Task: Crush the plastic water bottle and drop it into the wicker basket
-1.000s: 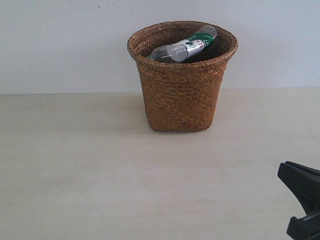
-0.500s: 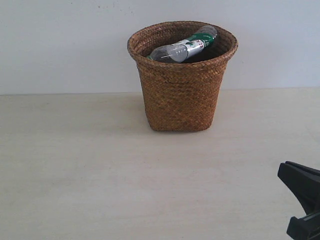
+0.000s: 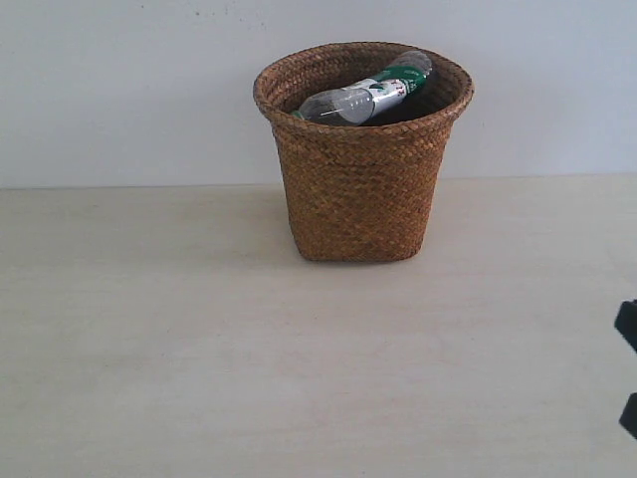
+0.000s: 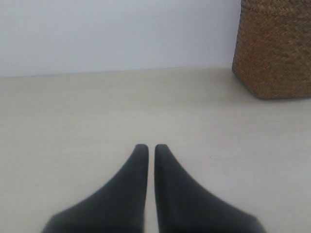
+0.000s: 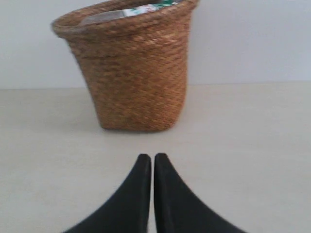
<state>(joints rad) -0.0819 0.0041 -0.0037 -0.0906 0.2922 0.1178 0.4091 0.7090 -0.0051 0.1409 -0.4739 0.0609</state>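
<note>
The brown wicker basket stands at the back of the table against the wall. Inside it the plastic water bottle lies tilted, its clear body and green-and-white label showing above the rim. The right wrist view faces the basket from across the table, with a sliver of the bottle over the rim. My right gripper is shut with nothing in it, well short of the basket; only a black sliver of that arm shows at the exterior view's right edge. My left gripper is shut and empty, the basket off to its side.
The pale wooden table runs back to a plain white wall. No other objects show on it.
The right arm has drawn back toward the right edge of the exterior view, leaving only a sliver in sight. The basket and bottle have not moved.
</note>
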